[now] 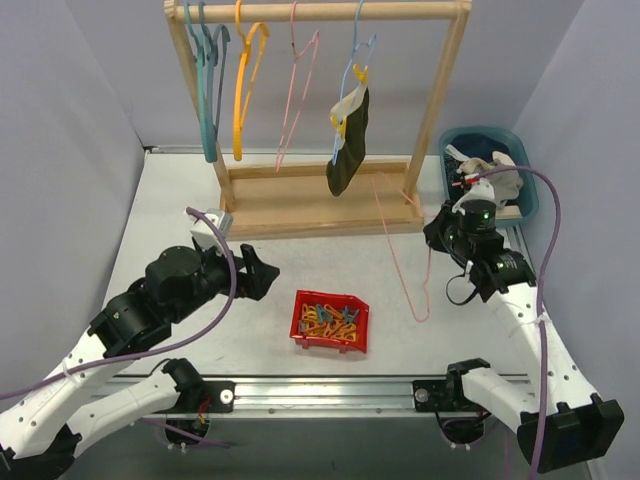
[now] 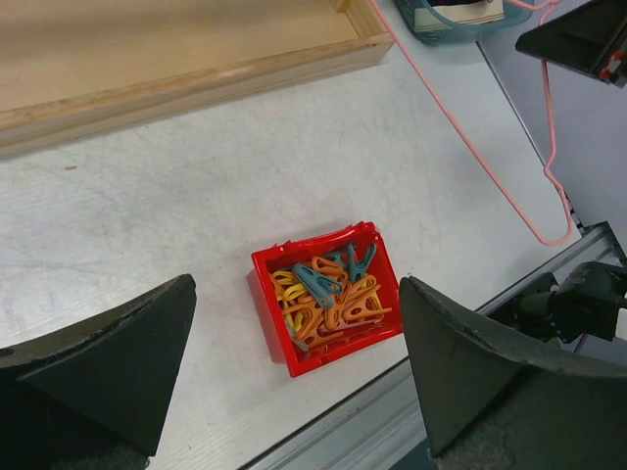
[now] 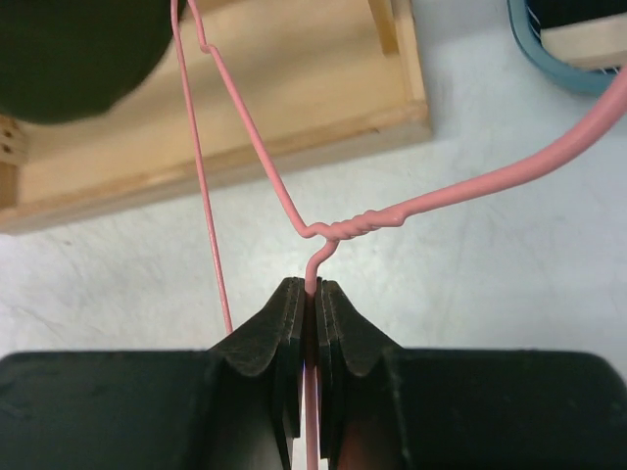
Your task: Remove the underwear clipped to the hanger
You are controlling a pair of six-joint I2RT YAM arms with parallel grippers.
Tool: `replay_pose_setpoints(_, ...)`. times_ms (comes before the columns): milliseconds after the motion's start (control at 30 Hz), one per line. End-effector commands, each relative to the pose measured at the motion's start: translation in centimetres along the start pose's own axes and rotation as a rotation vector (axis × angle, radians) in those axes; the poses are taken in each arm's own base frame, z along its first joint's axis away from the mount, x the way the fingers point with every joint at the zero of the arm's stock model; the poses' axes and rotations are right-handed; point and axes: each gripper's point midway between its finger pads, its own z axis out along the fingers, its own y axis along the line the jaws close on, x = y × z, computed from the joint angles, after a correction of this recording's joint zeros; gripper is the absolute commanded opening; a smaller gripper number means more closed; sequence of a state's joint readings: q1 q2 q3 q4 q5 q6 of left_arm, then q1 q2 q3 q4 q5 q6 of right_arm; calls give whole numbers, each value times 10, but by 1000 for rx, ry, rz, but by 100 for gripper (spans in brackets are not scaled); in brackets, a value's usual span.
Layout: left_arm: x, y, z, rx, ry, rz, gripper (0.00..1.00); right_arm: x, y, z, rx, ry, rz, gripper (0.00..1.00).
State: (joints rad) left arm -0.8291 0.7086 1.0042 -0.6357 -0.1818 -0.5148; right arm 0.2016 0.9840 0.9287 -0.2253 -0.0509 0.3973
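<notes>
Right claw (image 3: 312, 305) pinched on pink hanger (image 3: 372, 220) shoulder near rack base (image 3: 343, 88) edge; left claw (image 2: 297, 294) spread above red bin (image 2: 263, 266).

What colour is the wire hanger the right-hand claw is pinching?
Pink. The hanger shows best in the right wrist view.

One dark olive-black brief (image 1: 350, 150) with a pale waistband hung limp from a blue hanger (image 1: 373, 42) on the far rack (image 1: 320, 10). A grey-beige brief (image 1: 492, 170) lay crumpled in the blue basket (image 1: 480, 132), far right.
</notes>
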Motion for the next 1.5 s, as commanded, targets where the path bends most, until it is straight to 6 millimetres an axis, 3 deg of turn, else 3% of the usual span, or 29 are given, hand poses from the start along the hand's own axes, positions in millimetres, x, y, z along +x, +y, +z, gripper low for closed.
replay_pose_setpoints(0, -34, -16, -6, 56, -91, 23, 94, 5, -18, -28, 104, 14, -55, 0)
replay_pose_setpoints(67, -35, -24, -3, 86, -76, 57, 94, -3, -8, -46, 56, -6, -64, 0)
replay_pose_setpoints(100, -45, -30, -6, 106, -93, 66, 94, -6, -5, -53, 41, -8, -75, 0)
replay_pose_setpoints(200, -55, -46, -5, 164, -87, 136, 94, -2, 12, -77, -62, 42, -104, 0)
replay_pose_setpoints(367, -49, -68, 1, 273, 17, 262, 94, 18, 46, -123, -302, 154, -152, 0)
replay_pose_setpoints(400, -38, -72, 1, 305, 82, 275, 94, 24, 56, -134, -379, 183, -163, 0)
replay_pose_setpoints(533, -34, -79, -19, 378, 130, 328, 94, 43, 70, -160, -509, 252, -194, 0)
replay_pose_setpoints(633, -28, -73, -40, 388, 142, 357, 94, 54, 89, -178, -649, 301, -210, 0)
replay_pose_setpoints(900, -24, -42, -82, 310, 68, 380, 94, 87, 116, -206, -871, 417, -298, 0)
replay_pose_setpoints(967, -17, -44, -83, 336, 82, 382, 94, 90, 121, -215, -918, 430, -317, 0)
replay_pose_setpoints(1133, 16, -75, -82, 561, 236, 373, 94, 87, 128, -220, -958, 426, -350, 0)
replay_pose_setpoints(1467, 52, -80, -67, 640, 481, 378, 94, 78, 138, -235, -1049, 395, -383, 0)
